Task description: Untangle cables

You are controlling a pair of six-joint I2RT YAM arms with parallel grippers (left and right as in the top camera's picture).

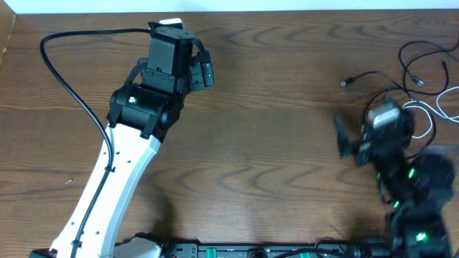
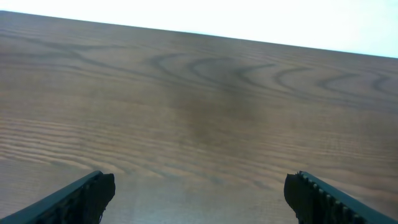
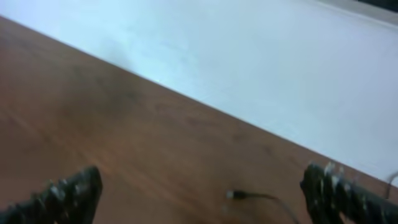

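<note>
The cables lie in a loose tangle at the table's far right: thin black cords point(image 1: 411, 66) and a white cord point(image 1: 429, 119). One black plug end point(image 1: 345, 82) points left and also shows in the right wrist view point(image 3: 232, 195). My right gripper point(image 1: 350, 143) point(image 3: 202, 186) is open and empty, just in front of the tangle, and blurred. My left gripper point(image 1: 204, 72) point(image 2: 199, 186) is open and empty at the far left of the table, well away from the cables.
A thick black wire point(image 1: 72, 93) runs along the left arm over the wooden table point(image 1: 272, 143). The table's back edge meets a white surface point(image 2: 249, 18). The right arm's body point(image 1: 419, 193) covers the near right corner.
</note>
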